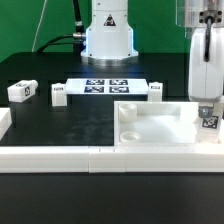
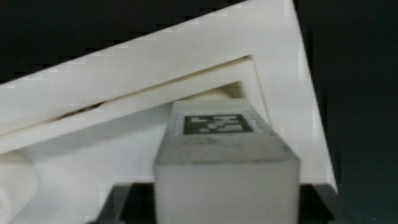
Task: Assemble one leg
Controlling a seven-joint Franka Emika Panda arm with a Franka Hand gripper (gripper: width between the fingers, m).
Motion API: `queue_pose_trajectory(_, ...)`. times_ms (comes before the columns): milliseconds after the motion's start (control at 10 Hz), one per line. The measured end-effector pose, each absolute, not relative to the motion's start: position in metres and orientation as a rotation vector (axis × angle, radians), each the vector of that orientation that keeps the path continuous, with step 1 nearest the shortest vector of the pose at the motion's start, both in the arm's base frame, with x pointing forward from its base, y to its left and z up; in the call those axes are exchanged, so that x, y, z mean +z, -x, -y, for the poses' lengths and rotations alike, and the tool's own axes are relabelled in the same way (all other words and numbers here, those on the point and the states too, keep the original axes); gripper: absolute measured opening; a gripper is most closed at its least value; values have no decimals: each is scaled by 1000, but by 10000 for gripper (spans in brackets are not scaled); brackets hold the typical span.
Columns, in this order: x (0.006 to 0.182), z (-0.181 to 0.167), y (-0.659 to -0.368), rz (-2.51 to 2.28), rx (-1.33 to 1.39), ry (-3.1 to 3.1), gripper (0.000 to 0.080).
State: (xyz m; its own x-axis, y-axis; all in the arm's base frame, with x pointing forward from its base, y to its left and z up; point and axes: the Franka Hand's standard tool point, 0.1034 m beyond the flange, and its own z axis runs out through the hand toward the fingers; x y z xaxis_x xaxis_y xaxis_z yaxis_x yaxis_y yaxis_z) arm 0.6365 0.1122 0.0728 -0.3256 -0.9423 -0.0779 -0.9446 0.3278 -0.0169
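Note:
My gripper (image 1: 207, 113) is shut on a leg (image 1: 209, 123), a stubby white post with a black-and-white tag, held upright over the near right corner of the large white tray (image 1: 150, 128). In the wrist view the leg (image 2: 221, 160) sits between the dark fingers (image 2: 128, 203) of the gripper (image 2: 222, 205), its tag facing the camera, with the tray corner (image 2: 143, 90) just behind it. I cannot tell whether the leg's lower end touches the tray. Three more legs are on the black table: two on the exterior view's left (image 1: 22, 91) (image 1: 57, 95) and one right of the middle (image 1: 155, 90).
The marker board (image 1: 105, 86) lies flat at the back centre in front of the robot base (image 1: 107, 35). A long white rail (image 1: 60, 157) runs along the front edge and turns up at the exterior view's left (image 1: 4, 122).

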Motion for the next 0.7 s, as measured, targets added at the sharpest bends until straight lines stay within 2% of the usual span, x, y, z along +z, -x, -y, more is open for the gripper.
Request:
queue_pose_trajectory(200, 72, -113, -636, -2476, 47, 1812, 291)
queue_pose_trajectory(300, 72, -113, -636, -2476, 47, 1813, 505)
queue_pose_trajectory(400, 72, -113, -636, -2474, 47, 1816, 505)
queue_pose_trajectory(500, 72, -113, -636, -2472, 47, 1818, 622)
queue_pose_trajectory(700, 72, -113, -636, -2470, 47, 1821, 644)
